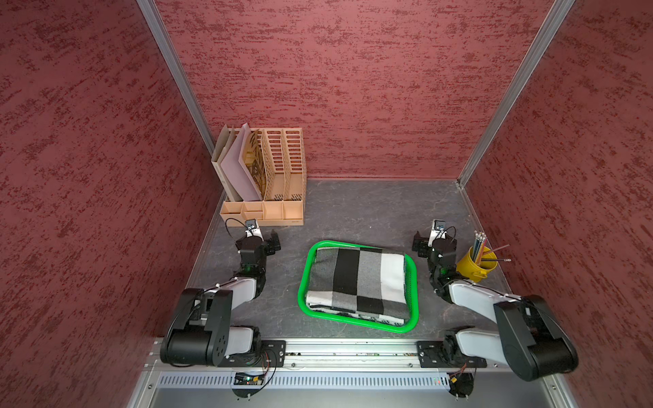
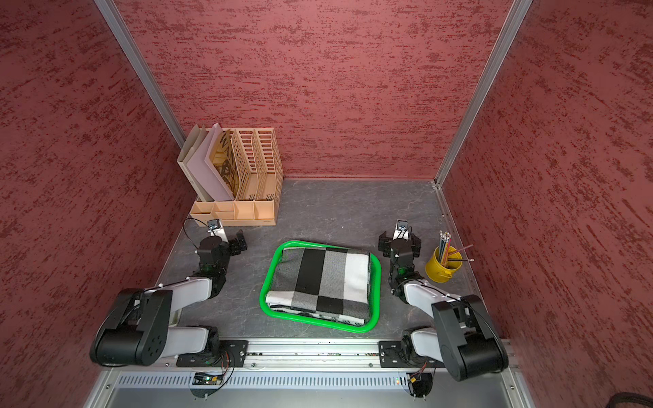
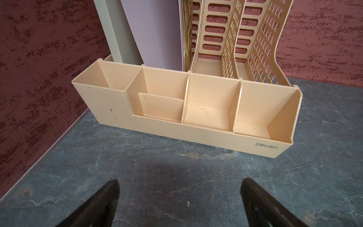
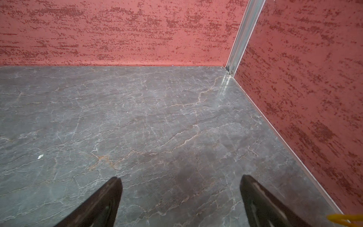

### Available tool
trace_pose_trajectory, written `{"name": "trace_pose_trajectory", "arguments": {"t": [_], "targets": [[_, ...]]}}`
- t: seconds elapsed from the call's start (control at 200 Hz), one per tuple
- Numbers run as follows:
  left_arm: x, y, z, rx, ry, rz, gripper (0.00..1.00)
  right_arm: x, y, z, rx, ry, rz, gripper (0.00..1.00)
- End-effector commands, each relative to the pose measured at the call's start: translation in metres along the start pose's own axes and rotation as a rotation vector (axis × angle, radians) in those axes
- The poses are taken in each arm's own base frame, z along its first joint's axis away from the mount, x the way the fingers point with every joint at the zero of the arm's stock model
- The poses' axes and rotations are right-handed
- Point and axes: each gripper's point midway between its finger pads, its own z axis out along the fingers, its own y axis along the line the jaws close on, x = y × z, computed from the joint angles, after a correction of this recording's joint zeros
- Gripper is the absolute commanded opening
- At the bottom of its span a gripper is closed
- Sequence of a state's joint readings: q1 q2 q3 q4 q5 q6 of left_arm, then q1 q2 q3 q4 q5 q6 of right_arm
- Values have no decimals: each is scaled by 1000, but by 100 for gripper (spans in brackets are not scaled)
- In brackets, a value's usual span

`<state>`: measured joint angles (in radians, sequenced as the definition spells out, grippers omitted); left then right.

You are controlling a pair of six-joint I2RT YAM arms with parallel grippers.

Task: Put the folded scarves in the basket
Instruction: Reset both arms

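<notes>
The folded scarf [image 1: 358, 282] lies inside the green basket [image 1: 301, 293] in both top views (no wrist view shows it). At 10 o'clock from it, the left gripper [image 3: 179, 182] is spread wide, holding nothing, facing the tan organizer [image 3: 196, 118]. At 2 o'clock, the right gripper [image 4: 180, 178] is wide and empty too, above the grey table [image 4: 137, 118].

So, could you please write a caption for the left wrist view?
Tan desk organizer on the grey table, front compartments empty, seen past the open jaws.
</notes>
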<state>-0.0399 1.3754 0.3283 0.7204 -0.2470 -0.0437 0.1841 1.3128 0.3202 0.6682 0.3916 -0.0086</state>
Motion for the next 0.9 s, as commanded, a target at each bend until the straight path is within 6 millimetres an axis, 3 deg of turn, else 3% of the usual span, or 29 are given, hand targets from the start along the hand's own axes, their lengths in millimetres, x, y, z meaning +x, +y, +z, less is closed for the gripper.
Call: {"name": "trace_pose_trajectory", "arguments": {"t": [0.0, 0.045, 0.11, 0.25, 0.321, 0.406, 0.586, 0.891], "targets": [[-26, -3, 5, 9, -147, 3, 100, -36, -3, 1, 1, -173, 21, 98], [-20, -13, 8, 49, -113, 30, 100, -35, -6, 4, 3, -191, 38, 98], [-21, -13, 7, 50, -130, 25, 100, -26, -10, 8, 4, -198, 63, 98], [-10, -16, 1, 81, -155, 34, 100, -20, -1, 8, -59, -211, 46, 98], [-14, -18, -1, 81, -187, 44, 100, -11, 7, 10, -104, -201, 34, 98], [-13, -20, 12, 84, -142, 51, 100, -11, 1, 12, -82, -200, 50, 98], [-10, -10, 22, 106, -75, -12, 100, -7, -10, 40, -53, -73, 95, 98], [-9, -9, 21, 103, -70, -16, 100, -9, -9, 38, -60, -84, 95, 98]]}}
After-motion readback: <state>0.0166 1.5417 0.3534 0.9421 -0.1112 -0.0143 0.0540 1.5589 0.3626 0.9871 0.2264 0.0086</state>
